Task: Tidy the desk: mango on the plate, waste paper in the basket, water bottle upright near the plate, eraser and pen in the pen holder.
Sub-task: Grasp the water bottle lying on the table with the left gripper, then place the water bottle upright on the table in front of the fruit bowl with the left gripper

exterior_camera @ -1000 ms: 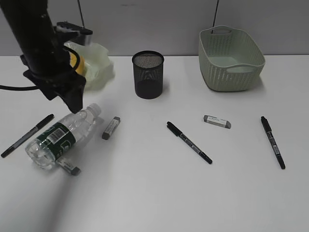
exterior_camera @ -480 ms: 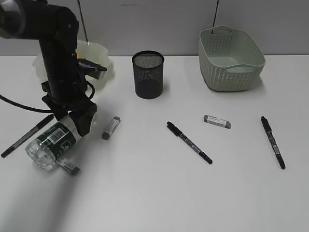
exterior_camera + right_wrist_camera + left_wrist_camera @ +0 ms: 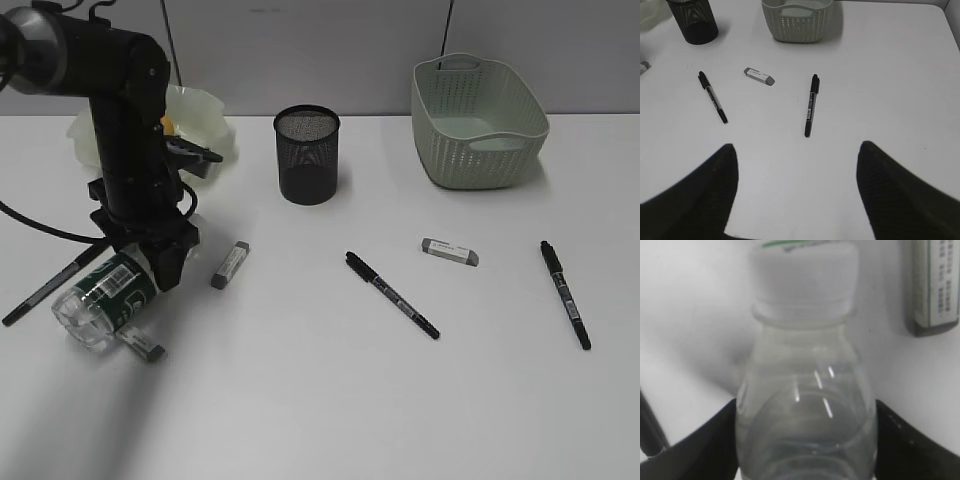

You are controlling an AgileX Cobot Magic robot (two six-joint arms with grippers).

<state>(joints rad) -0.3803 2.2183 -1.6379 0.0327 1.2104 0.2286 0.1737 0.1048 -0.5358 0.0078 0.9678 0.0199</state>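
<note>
Two erasers (image 3: 229,265) beside water bottle (image 3: 100,300).

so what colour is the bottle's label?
Dark green with white print on the water bottle; exterior view shows it best.

No wording could be read anywhere. The water bottle (image 3: 100,298) carried a dark green label with white print too small to make out. In the left wrist view, the eraser (image 3: 935,285) at two o'clock of the bottle's cap bore lines of small blurred print on its sleeve. The pen (image 3: 811,104) showed a pale, illegible label band.
</note>
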